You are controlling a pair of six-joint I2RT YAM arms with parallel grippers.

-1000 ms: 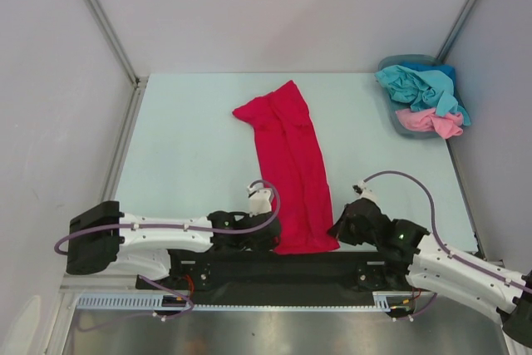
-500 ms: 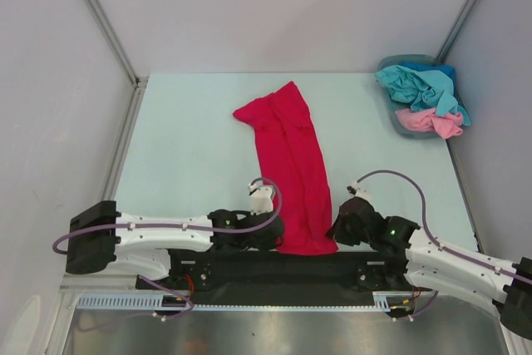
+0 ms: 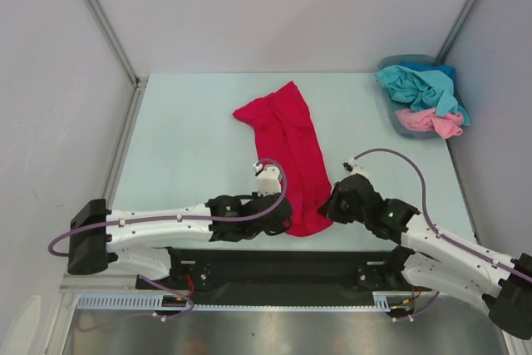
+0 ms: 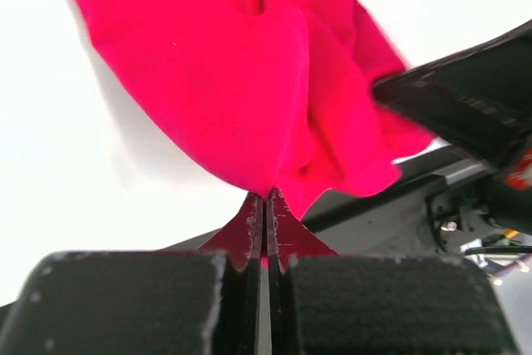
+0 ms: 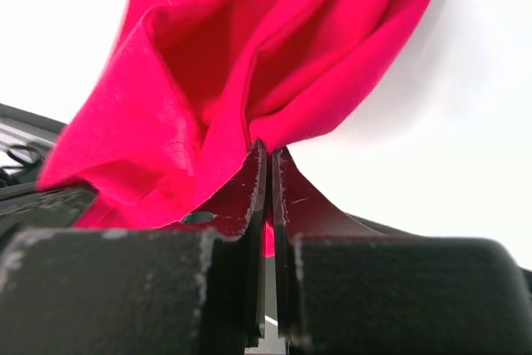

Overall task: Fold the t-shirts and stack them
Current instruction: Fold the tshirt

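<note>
Red shirt (image 3: pixel 293 143) is pinched at its near hem: the left gripper (image 3: pixel 281 220) is clamped on the left corner and the right gripper (image 3: pixel 330 208) on the right corner. Beyond them it stretches as a long strip up the table (image 3: pixel 191 147). At the far right, a basket (image 3: pixel 401 61) holds a teal shirt (image 3: pixel 420 86) and a pink shirt (image 3: pixel 428 120).

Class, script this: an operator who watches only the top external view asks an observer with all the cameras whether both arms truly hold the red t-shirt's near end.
Operator: From above, the near hem of the red t-shirt shows between the grippers. Is the left side gripped?
Observer: Yes. The left wrist view shows the left jaws pressed shut on a pinch of red cloth.
Operator: And the right side?
Observer: The right wrist view shows the right jaws shut on a fold as well, with cloth bunched above them.
</note>
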